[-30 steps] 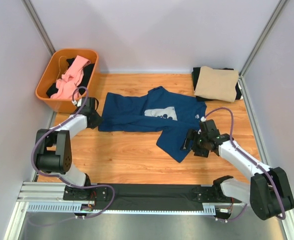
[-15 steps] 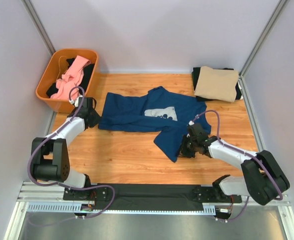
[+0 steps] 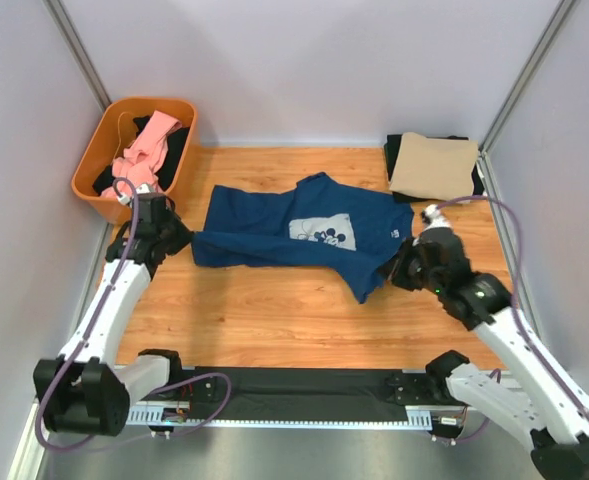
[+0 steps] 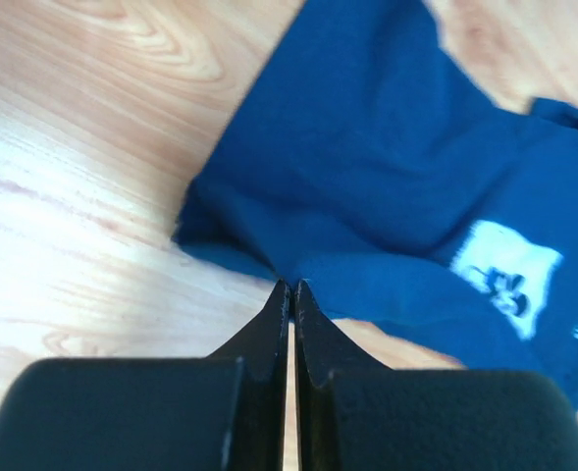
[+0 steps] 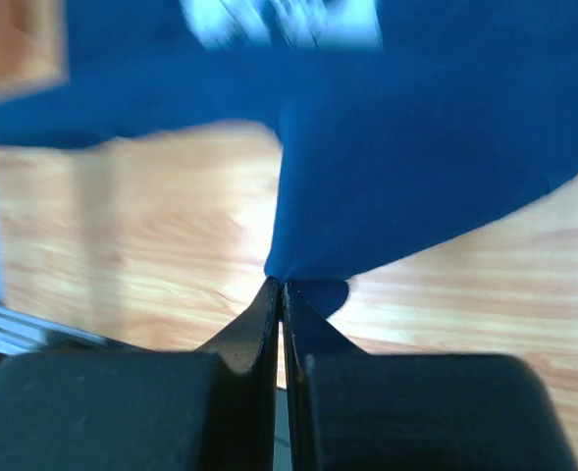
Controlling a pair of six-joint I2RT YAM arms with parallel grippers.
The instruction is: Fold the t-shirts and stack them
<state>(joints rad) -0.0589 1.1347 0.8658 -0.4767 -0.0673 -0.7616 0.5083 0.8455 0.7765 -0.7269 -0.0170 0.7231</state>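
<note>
Now that the right hand (image 5: 281,287) has just clamped one edge of the navy blue cloth t-shirt (image 3: 294,225), whose opposite end the left hand (image 4: 289,287) pinches, it lies stretched over the wooden desk (image 3: 274,320), seemingly ready for flattening.

Robot lab cell. White panel walls (image 3: 314,70) enclosed a wood-grain bench (image 3: 264,310). An aluminium mounting rail (image 3: 84,383) edged its near side.

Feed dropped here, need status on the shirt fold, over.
Left gripper shut on navy t-shirt, left corner. Right gripper shut on its right end. Shirt spread between them, print up. Basket, folded stack lie apart.
</note>
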